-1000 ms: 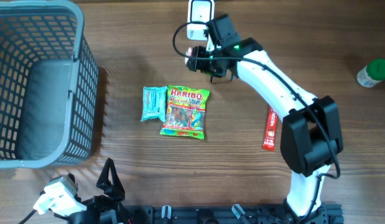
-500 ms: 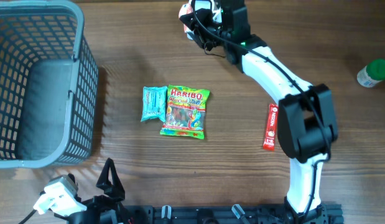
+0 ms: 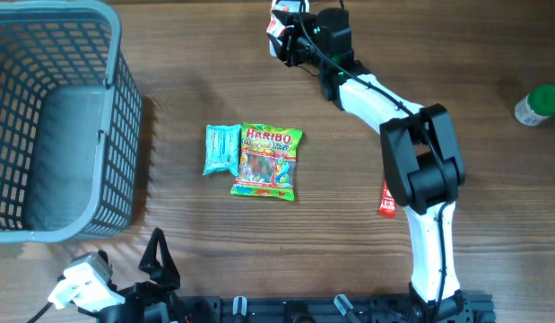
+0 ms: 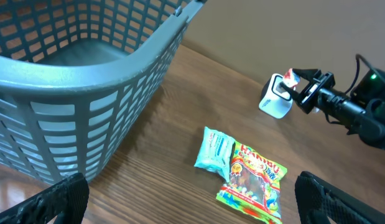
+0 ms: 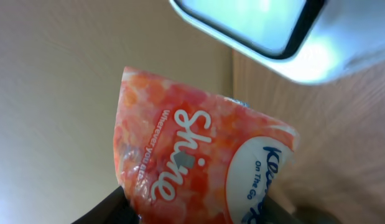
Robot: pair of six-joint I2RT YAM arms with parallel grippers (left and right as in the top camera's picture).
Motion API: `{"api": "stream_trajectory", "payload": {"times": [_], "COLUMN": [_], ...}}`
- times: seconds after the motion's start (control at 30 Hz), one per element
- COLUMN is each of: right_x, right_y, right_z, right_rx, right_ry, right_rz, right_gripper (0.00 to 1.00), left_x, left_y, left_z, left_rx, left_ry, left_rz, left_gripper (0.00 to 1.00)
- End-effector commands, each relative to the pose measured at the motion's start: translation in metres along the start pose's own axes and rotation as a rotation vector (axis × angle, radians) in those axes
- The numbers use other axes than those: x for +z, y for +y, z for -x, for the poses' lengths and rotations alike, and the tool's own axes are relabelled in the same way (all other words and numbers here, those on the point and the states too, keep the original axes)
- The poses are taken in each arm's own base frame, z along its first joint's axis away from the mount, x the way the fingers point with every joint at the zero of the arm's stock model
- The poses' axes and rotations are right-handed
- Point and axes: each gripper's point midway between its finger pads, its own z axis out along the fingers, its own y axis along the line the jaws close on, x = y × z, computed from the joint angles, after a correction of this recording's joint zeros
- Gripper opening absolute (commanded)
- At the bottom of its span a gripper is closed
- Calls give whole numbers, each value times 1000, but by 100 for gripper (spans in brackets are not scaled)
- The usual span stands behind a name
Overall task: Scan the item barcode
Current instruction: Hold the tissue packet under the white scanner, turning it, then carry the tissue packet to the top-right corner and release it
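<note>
The wooden table (image 3: 196, 81) carries a grey basket (image 3: 111, 54), a teal packet (image 3: 221, 148) touching a Haribo bag (image 3: 268, 160), a red bar (image 3: 387, 199) and a green bottle (image 3: 539, 104), as the overhead view shows. In that view the left gripper (image 3: 159, 254) rests at the near edge with jaws spread wide. Only the right wrist view reads the orange Kleenex tissue pack (image 5: 192, 155), clamped in the right gripper (image 4: 304, 87) just beside the white scanner (image 4: 276, 98) at the far edge.

Wooden table (image 3: 187, 72): basket (image 3: 125, 135), Haribo bag (image 3: 269, 161), teal packet (image 3: 221, 149), red bar (image 3: 385, 203), green bottle (image 3: 539, 105).
</note>
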Motion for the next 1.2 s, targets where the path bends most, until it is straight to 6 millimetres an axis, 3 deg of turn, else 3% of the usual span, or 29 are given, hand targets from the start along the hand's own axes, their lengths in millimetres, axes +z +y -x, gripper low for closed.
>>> {"api": "stream_trajectory", "payload": {"times": [0.0,0.1,0.33,0.4,0.47,0.53,0.67,0.77,0.8,0.93,0.97,1.0,1.03,1.07,1.17], "right_x": [4,4,6,5,6,3,-27,-72,-98,-229,-274,-310,-335,-373,-426], "right_y": [-8,-4,23,32,36,39,68,96,105,123,121,111,102,80,31], "right_z": [27,37,33,28,17,11,22,44,63,152,179,202,217,242,287], "right_rx": [79,103,77,-73,-256,-372,-508,-598,-624,-650,-637,-607,-583,-512,-428], "right_ry": [-55,-102,-112,-98,-44,-3,-21,-115,-200,-638,-763,-856,-911,-999,-1064], "right_rz": [13,41,100,125,115,104,47,-46,-111,-402,-504,-607,-679,-801,-982], "right_gripper": [49,50,52,51,30,19,18,9,8,6,6,7,9,13,15], "left_x": [0,0,0,0,0,0,0,0,0,0,0,0,0,0,0], "left_y": [0,0,0,0,0,0,0,0,0,0,0,0,0,0,0], "left_z": [1,1,1,1,1,1,1,1,1,1,1,1,1,1,1], "left_rx": [-4,-4,-4,-4,-4,-4,-4,-4,-4,-4,-4,-4,-4,-4,-4], "left_ry": [-7,-8,-7,-7,-7,-7,-7,-7,-7,-7,-7,-7,-7,-7,-7], "left_rz": [0,0,0,0,0,0,0,0,0,0,0,0,0,0,0], "left_gripper": [100,100,100,100,100,100,100,100,100,100,100,100,100,100,100]}}
